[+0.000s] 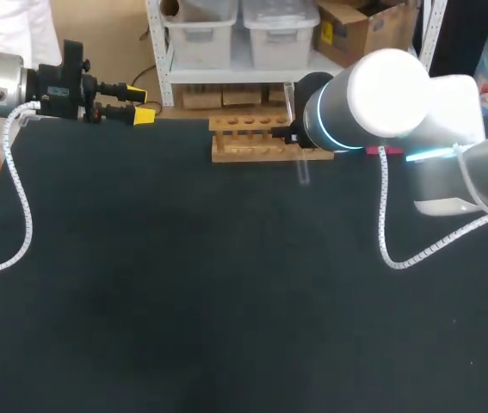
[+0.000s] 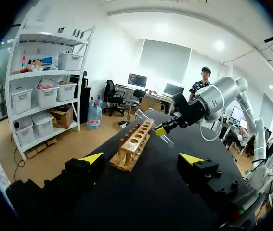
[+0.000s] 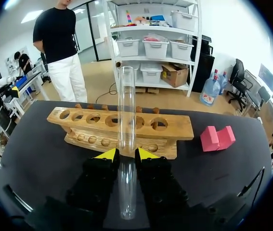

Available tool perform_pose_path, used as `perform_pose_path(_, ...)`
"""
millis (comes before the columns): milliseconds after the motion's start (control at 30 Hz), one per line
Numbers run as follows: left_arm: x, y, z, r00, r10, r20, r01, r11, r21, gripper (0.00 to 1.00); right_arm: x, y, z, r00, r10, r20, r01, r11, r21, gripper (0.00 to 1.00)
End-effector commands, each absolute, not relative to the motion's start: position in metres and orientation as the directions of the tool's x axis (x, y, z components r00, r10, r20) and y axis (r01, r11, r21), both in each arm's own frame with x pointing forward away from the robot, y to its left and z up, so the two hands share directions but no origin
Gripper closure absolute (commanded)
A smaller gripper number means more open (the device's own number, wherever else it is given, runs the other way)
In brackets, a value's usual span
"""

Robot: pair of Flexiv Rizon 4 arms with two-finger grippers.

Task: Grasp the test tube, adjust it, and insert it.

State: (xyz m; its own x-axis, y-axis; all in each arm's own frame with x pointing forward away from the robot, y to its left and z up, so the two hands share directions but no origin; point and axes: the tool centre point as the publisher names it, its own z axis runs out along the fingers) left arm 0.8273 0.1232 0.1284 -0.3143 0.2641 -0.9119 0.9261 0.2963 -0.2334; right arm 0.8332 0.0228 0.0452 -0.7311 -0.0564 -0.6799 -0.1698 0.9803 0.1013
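The right hand point(image 3: 124, 154) is clenched on the tube point(image 3: 125, 110) at mid-length, holding it clear of the counter point(image 1: 183, 284) just in front of the rack point(image 3: 122, 126). The tube is tilted, with its mouth leaning toward the rack's row of holes and its rounded end hanging lower, back toward the wrist. It is not yet in any hole. The left hand point(image 2: 143, 159) hangs released and holding nothing, well apart at the counter's far left corner. A pink block point(image 3: 216, 138) lies beside the rack's end.

The tilt looks like the main hazard. Brought down at this angle, the rounded end would likely strike a hole's rim or the top board instead of entering it. That could shove the light rack, which stands near the counter's far edge. The smooth tube is pinched only at its middle, so it could also swivel or slip between the fingers under any knock. Squeezing harder might crack it.
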Motion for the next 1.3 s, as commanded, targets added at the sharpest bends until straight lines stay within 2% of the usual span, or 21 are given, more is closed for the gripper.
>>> perform_pose_path(33, 0.828, 0.124, 0.127, -0.311, 0.262, -0.913, 0.927, 0.295, -0.231, 0.0, 0.836, 0.023, 0.044, -0.75, -0.065, -0.658, -0.177, 0.979, 0.105, 1.0)
perform_pose_path(867, 0.828, 0.124, 0.127, -0.311, 0.262, -0.913, 0.927, 0.295, -0.231, 0.0, 0.833, 0.027, 0.046, -0.779, -0.064, -0.624, -0.191, 0.972, 0.139, 1.0)
perform_pose_path(1000, 0.828, 0.124, 0.127, -0.311, 0.262, -0.913, 0.927, 0.295, -0.231, 0.0, 0.827, 0.028, 0.058, -0.726, -0.065, -0.685, -0.196, 0.974, 0.116, 1.0)
perform_pose_path(1300, 0.828, 0.124, 0.127, -0.311, 0.262, -0.913, 0.927, 0.295, -0.231, 0.0, 0.813, 0.018, 0.096, -0.477, 0.001, -0.879, -0.144, 0.986, 0.08, 1.0)
